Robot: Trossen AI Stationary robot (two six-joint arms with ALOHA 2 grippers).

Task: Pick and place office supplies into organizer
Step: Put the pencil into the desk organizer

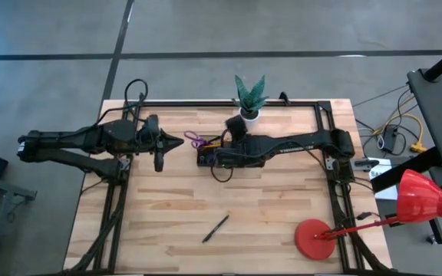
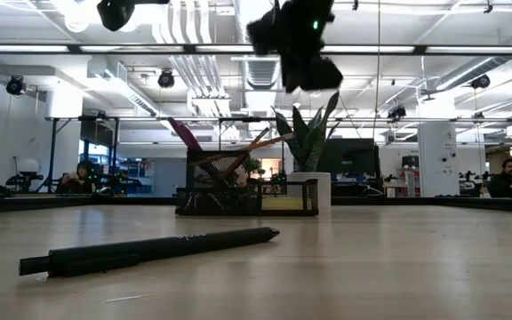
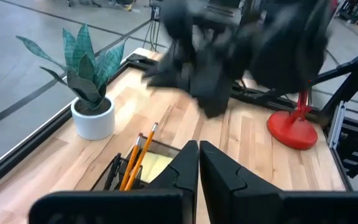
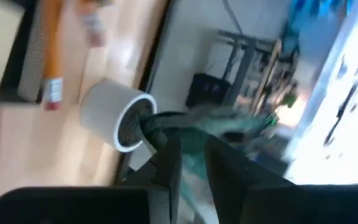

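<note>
High view: both dark arms reach toward the middle of the wooden surface [image 1: 167,215] from their own sides.
Organizer: the black organizer [image 1: 209,156] stands near the far edge of the surface, just beside the white pot with the green plant [image 1: 250,100]; in the low view the plant rises behind it.
Supplies in the organizer: the purple-handled scissors [image 1: 196,140] stick out on the left-arm side, orange pencils [image 3: 137,158] lean in one compartment, and a yellow sticky-note pad [image 3: 156,167] lies in the compartment beside them.
Supply outside: one black pen [image 1: 216,228] lies alone on the surface, well apart from the organizer, on the near side (in the low view it is the closest thing to the camera).
Left tool: the left tool [image 1: 179,141] hovers just beside the scissors; its fingers [image 3: 182,171] are pressed together and hold nothing.
Right tool: the right tool [image 4: 192,158] is above the organizer, close to the plant; a narrow gap shows between its fingers, and nothing is seen between them.
Other things: a red stand [image 1: 317,238] sits at the near corner on the right-arm side.
Room: people sit at desks far behind the surface.
</note>
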